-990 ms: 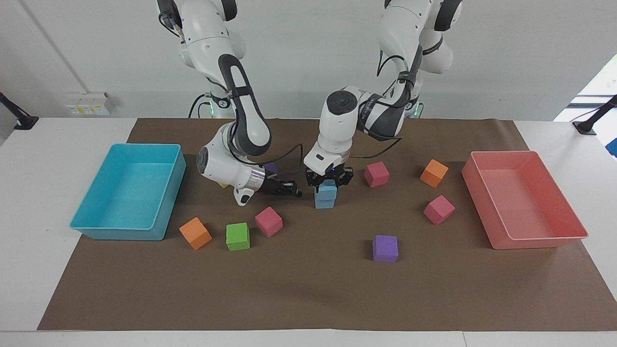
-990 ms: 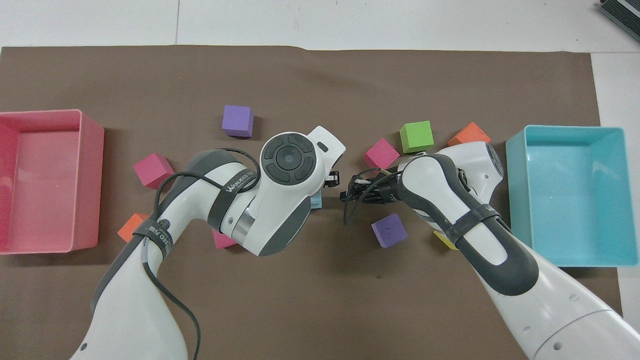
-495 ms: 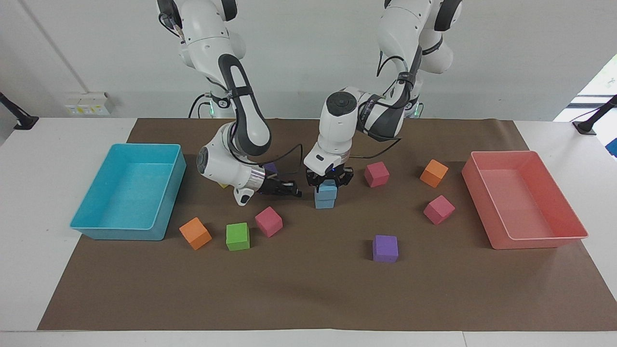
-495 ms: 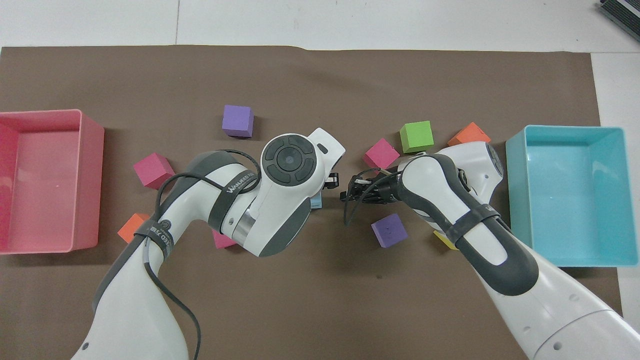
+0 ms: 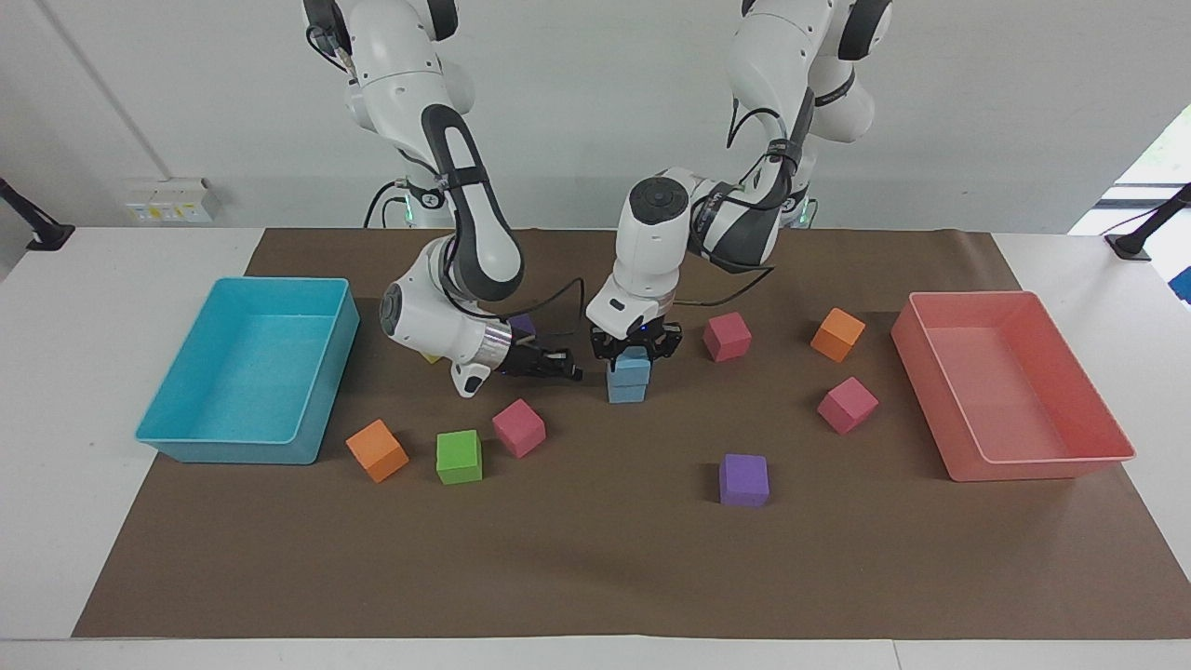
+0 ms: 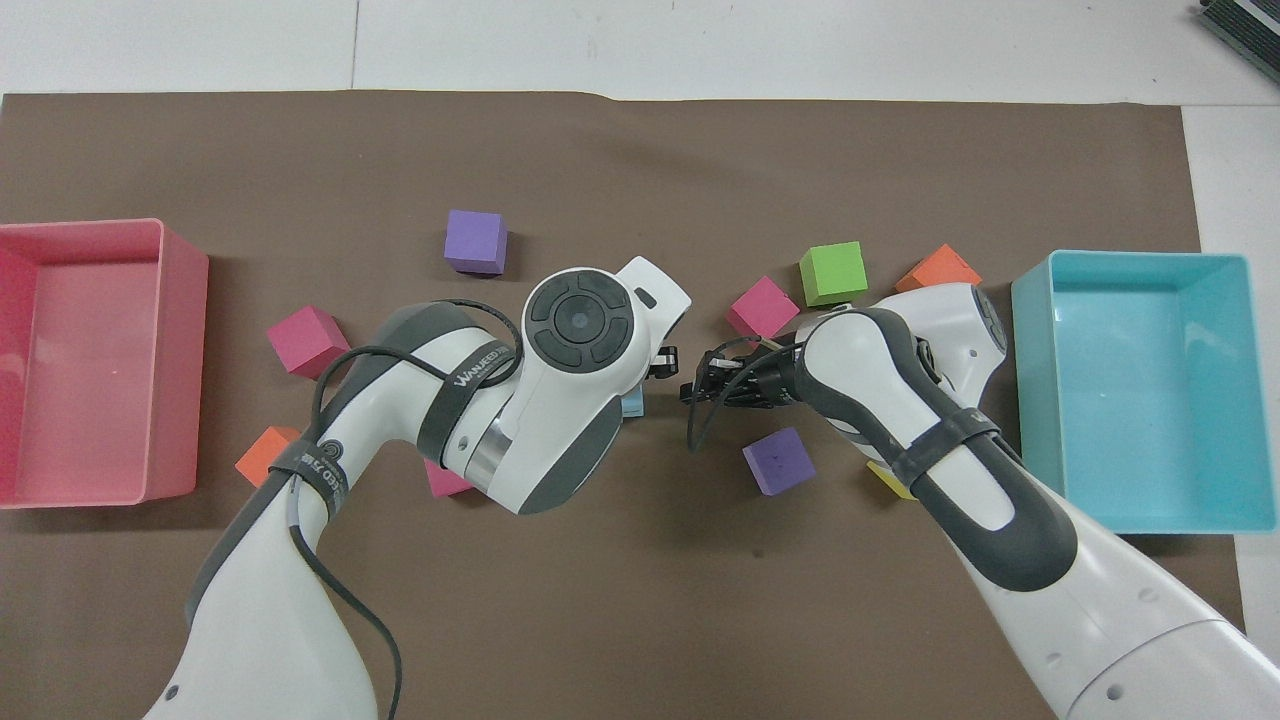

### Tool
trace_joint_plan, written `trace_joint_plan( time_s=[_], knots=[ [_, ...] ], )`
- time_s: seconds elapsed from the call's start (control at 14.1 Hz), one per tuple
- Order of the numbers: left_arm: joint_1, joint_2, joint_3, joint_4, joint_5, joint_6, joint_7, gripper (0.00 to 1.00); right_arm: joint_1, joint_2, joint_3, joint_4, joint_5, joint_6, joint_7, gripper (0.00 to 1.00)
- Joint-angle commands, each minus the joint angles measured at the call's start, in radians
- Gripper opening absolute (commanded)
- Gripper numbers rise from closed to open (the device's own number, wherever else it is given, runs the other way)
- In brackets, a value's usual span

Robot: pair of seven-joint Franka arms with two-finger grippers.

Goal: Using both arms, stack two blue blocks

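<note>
Two blue blocks [image 5: 629, 380] sit stacked, one on the other, mid-mat, about level w/ the trays' middles. Left gripper [image 5: 635, 346] comes down from above and is clamped on the top block; fingers pinch its upper part. Overhead, left arm's wrist covers the stack, only a sliver of blue [image 6: 632, 403] shows.

Right gripper [image 5: 558, 366] slants down just beside the stack, toward the right arm's end, fingertips together, nothing in it, low over the mat, not touching the blocks.

Teal tray [image 5: 249, 381] sits at the right arm's end of the mat, pink tray [image 5: 1010, 383] at the left arm's end. Other cubes are scattered on the mat: pink [image 5: 518, 427], green [image 5: 459, 456], orange [image 5: 376, 450], purple [image 5: 743, 479].
</note>
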Motion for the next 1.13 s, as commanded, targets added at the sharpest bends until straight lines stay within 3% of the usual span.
trace_joint_plan(
  time_s=[0.0, 0.35, 0.71, 0.78, 0.85, 0.92, 0.99, 1.06],
  knots=[
    [-0.022, -0.008, 0.017, -0.016, -0.006, 0.014, 0.012, 0.29, -0.001, -0.006, 0.005, -0.016, 0.042, 0.023, -0.044, 0.0],
    [-0.022, -0.011, 0.017, -0.023, -0.006, 0.018, 0.015, 0.3, -0.001, -0.005, 0.005, -0.016, 0.042, 0.027, -0.044, 0.0],
    [-0.022, -0.011, 0.017, -0.023, -0.006, 0.018, 0.018, 0.41, 0.001, -0.005, 0.005, -0.016, 0.042, 0.027, -0.044, 0.0],
    [-0.022, -0.009, 0.017, -0.023, -0.006, 0.019, 0.019, 0.53, 0.001, -0.006, 0.005, -0.016, 0.042, 0.027, -0.044, 0.0],
    [-0.022, -0.011, 0.017, -0.025, -0.006, 0.019, 0.025, 0.81, 0.001, -0.006, 0.005, -0.016, 0.042, 0.027, -0.044, 0.0],
    [-0.022, -0.009, 0.017, -0.023, -0.006, 0.021, 0.027, 0.93, 0.001, -0.006, 0.005, -0.016, 0.042, 0.027, -0.044, 0.0],
    [-0.02, -0.009, 0.015, -0.023, -0.006, 0.024, 0.027, 1.0, 0.001, -0.005, 0.005, -0.016, 0.042, 0.027, -0.044, 0.0],
    [-0.02, -0.009, 0.017, -0.023, -0.006, 0.024, 0.027, 1.0, 0.001, -0.006, 0.005, -0.016, 0.042, 0.027, -0.044, 0.0]
  ],
)
